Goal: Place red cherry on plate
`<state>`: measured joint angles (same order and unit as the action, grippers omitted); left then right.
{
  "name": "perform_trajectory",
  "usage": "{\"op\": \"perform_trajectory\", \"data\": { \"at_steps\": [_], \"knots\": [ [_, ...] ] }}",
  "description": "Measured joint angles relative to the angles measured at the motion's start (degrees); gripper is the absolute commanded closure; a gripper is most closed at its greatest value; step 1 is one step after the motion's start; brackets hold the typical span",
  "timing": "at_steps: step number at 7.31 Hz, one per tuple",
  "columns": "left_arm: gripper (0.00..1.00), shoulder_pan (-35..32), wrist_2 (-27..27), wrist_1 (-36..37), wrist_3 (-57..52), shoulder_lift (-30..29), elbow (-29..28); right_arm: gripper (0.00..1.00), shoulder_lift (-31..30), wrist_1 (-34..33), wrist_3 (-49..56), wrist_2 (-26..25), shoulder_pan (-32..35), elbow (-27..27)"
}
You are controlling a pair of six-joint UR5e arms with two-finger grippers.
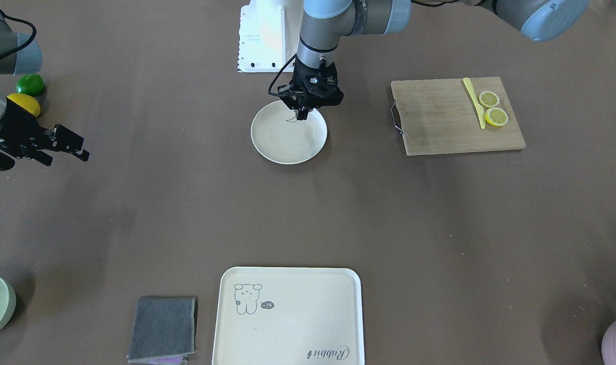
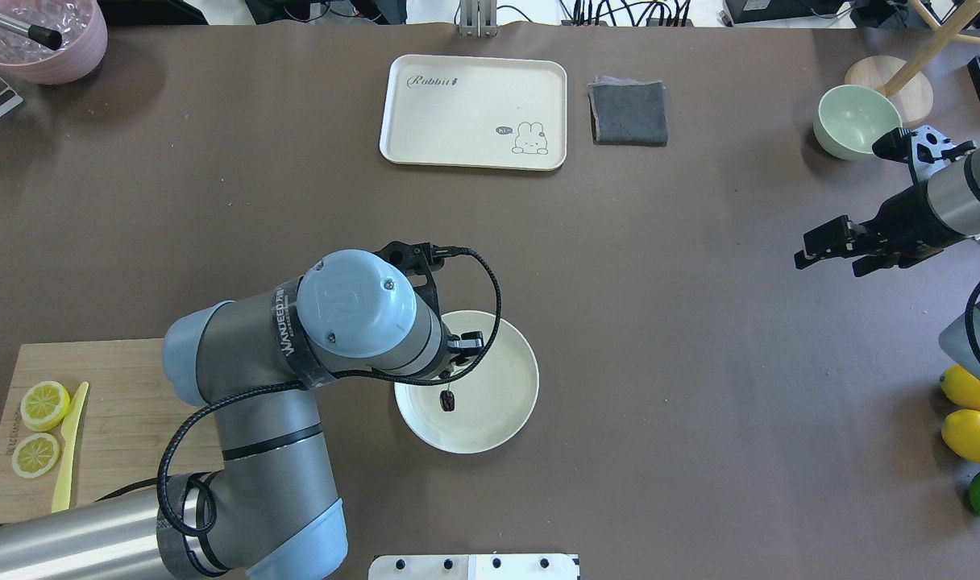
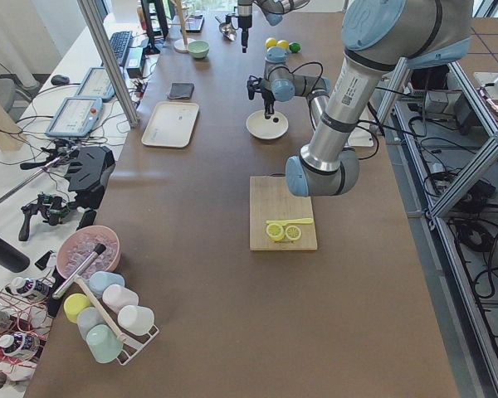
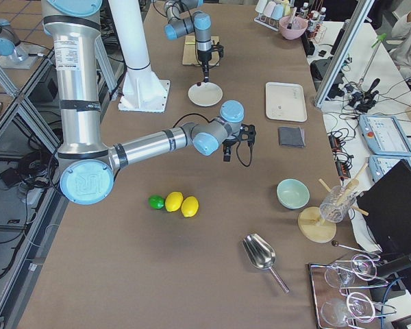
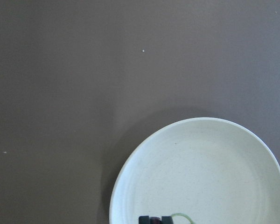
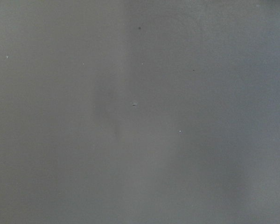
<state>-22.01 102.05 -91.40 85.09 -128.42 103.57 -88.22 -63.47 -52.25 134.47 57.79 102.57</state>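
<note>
The plate [image 2: 500, 385], round and cream-white, lies on the brown table close to the robot's base; it also shows in the front view [image 1: 289, 143] and the left wrist view [image 5: 200, 177]. My left gripper [image 2: 449, 377] hangs over the plate's near-left part, shut on the red cherry [image 2: 448, 400]. One dark cherry dangles just above the plate. The pale green stem [image 1: 291, 120] curls out beside the fingertips [image 5: 151, 219]. My right gripper [image 2: 827, 262] hovers open and empty far off at the table's right side.
A cream tray [image 2: 425, 121] and a grey cloth [image 2: 629, 113] lie at the far edge. A wooden board [image 2: 127, 403] with lemon slices [image 2: 44, 403] and a yellow knife sits at the left. A green bowl [image 2: 857, 121], lemons [image 2: 973, 435] and a lime are at the right.
</note>
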Motion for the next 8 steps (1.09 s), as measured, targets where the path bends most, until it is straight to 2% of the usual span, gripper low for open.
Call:
{"op": "perform_trajectory", "data": {
  "at_steps": [2, 4, 6, 8],
  "knots": [
    [0.02, -0.1, -0.5, -0.4, 0.6, 0.2, 0.7, 0.00, -1.1, 0.1, 0.8, 0.0, 0.9, 0.2],
    [0.02, -3.7, 0.9, 0.6, -3.2, 4.8, 6.0, 0.00, -3.7, 0.0, 5.9, 0.0, 3.4, 0.1],
    [0.02, -12.6, 6.7, 6.0, -15.6, 13.4, 14.8, 0.00, -6.9, -0.5, 13.5, 0.0, 7.7, -0.2],
    [0.02, -25.0, 15.2, 10.2, -35.4, 23.9, 21.4, 0.00, -9.0, -4.5, 24.0, 0.1, 13.8, -0.6]
  ]
}}
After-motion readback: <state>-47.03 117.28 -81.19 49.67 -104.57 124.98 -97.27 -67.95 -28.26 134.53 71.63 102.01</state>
